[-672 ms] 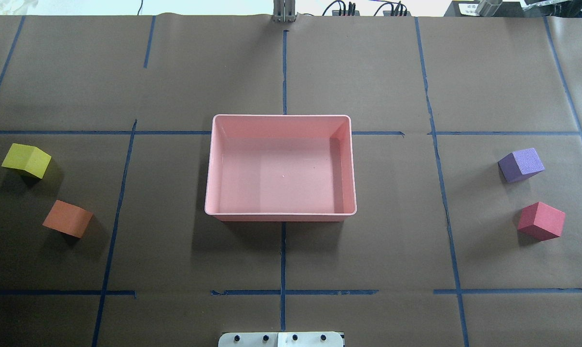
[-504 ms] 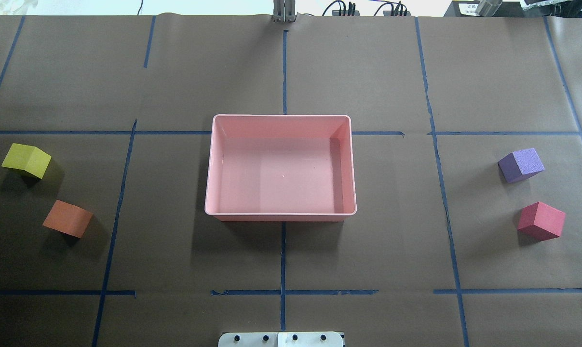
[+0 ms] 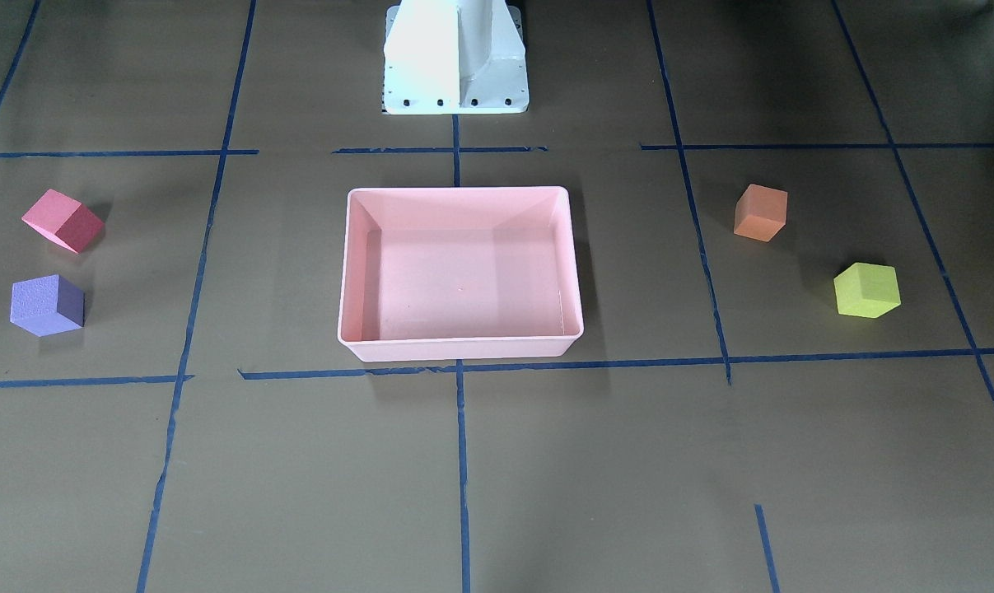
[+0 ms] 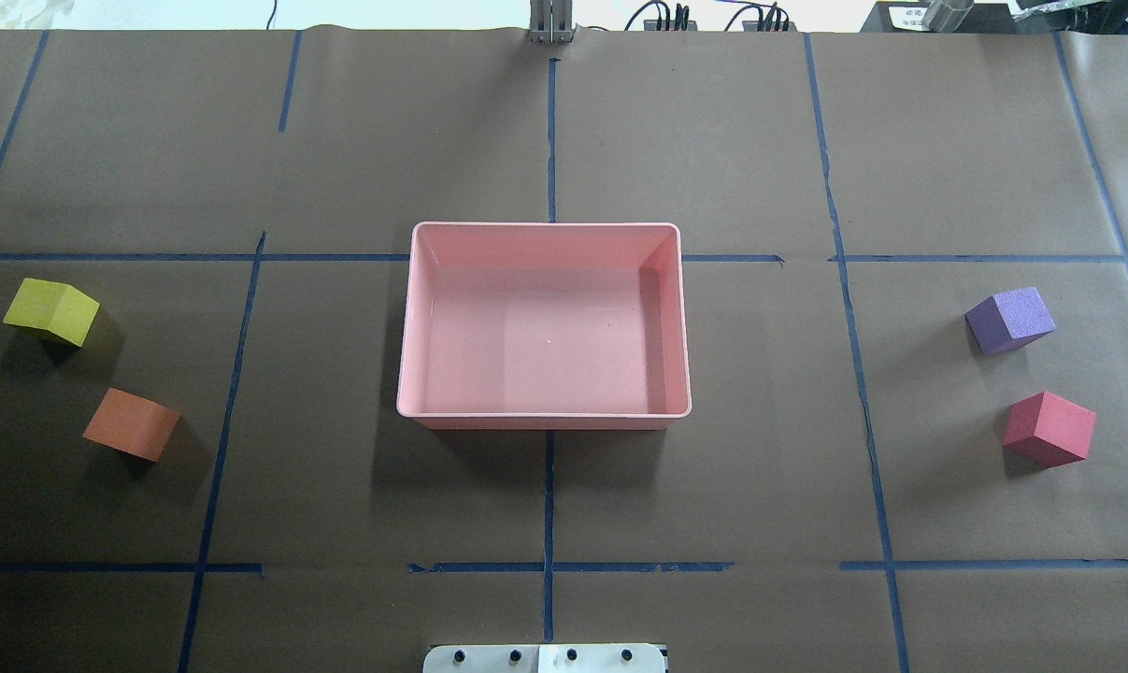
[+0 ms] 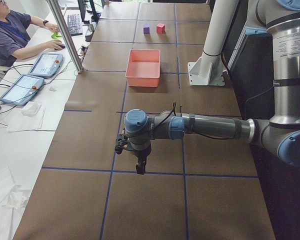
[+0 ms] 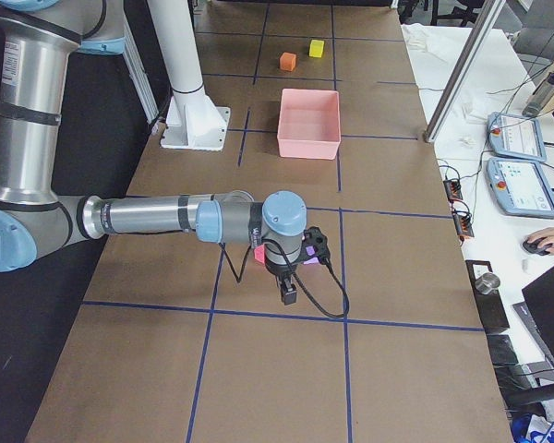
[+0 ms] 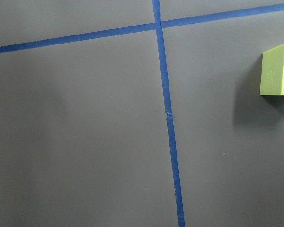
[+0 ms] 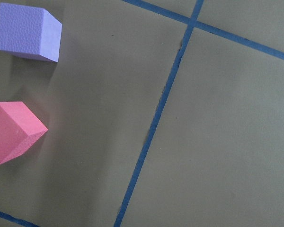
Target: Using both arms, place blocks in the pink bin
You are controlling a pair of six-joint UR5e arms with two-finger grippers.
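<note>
The pale-pink bin (image 4: 545,225) stands empty at the table's middle. The yellow-green block (image 4: 51,311) and the orange block (image 4: 131,423) lie to its left, the purple block (image 4: 1009,320) and the red-pink block (image 4: 1049,428) to its right. My left gripper (image 5: 139,167) shows only in the exterior left view, low over the table's left end; I cannot tell if it is open. Its wrist view has the yellow-green block (image 7: 278,70) at the right edge. My right gripper (image 6: 287,293) hangs by the purple (image 8: 28,32) and red-pink (image 8: 14,132) blocks; I cannot tell its state.
The white pedestal (image 3: 455,58) stands behind the bin on the robot's side. Blue tape lines (image 4: 549,505) cross the brown table cover. An operator (image 5: 10,35) sits at a side desk beyond a metal post (image 5: 65,35).
</note>
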